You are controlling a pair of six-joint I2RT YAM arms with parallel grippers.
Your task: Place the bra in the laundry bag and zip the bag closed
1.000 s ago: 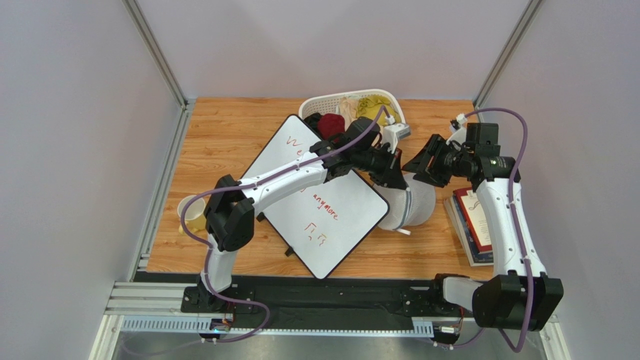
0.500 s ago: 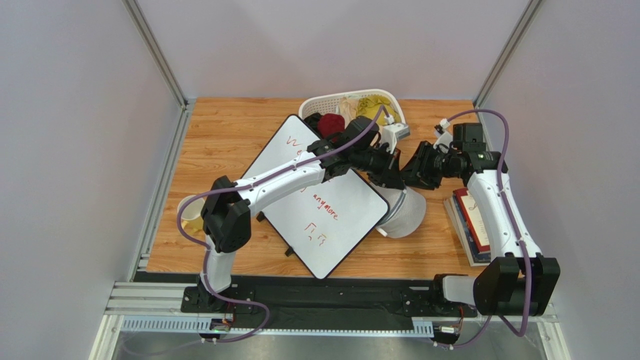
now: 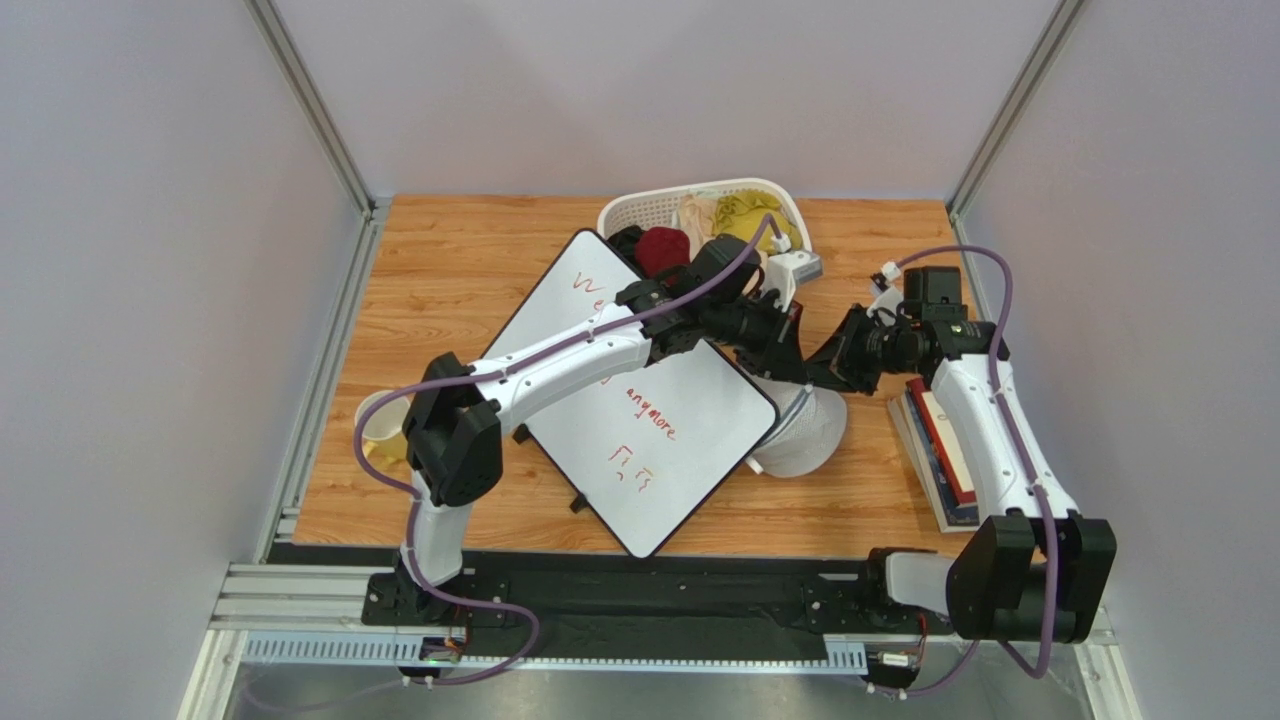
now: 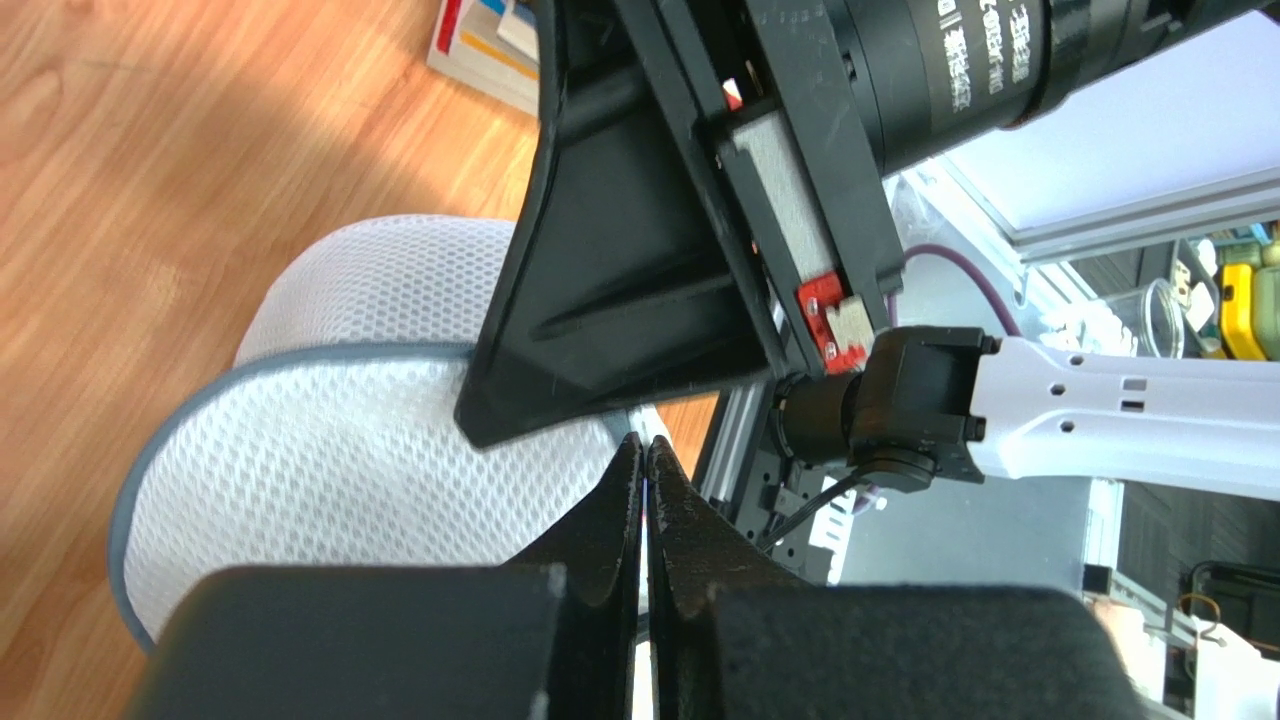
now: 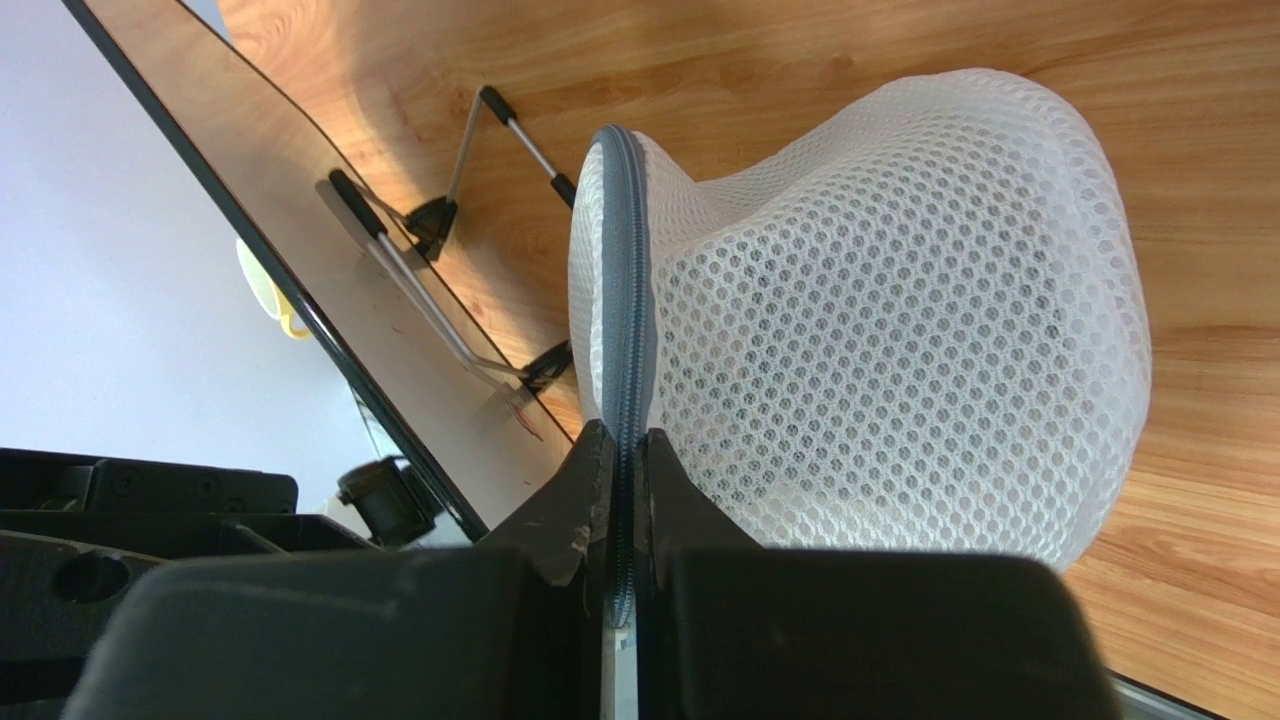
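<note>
The laundry bag [image 3: 812, 432], a white mesh dome with a grey zipper band [image 5: 624, 225], stands tilted up on the wood right of the whiteboard. My right gripper [image 5: 619, 438] is shut on that zipper band at the bag's upper rim [image 3: 824, 372]. My left gripper [image 4: 646, 450] is shut right beside it [image 3: 781, 354], pinching a thin edge of the bag [image 4: 346, 465], with the right gripper's black body just above its tips. The bra is hidden; only a greyish shade shows through the mesh [image 5: 902, 345].
A white slotted basket [image 3: 781, 192] at the back holds a yellow garment [image 3: 744, 218] and a dark red one [image 3: 661, 248]. A whiteboard [image 3: 646, 428] on a stand lies left of the bag. Books [image 3: 944, 443] sit at the right edge, a yellow cup [image 3: 383, 435] at the left.
My right gripper has moved left to the bag's rim and shut on the zipper band. The bag has drawn in slightly. The left gripper has stayed shut in place.
</note>
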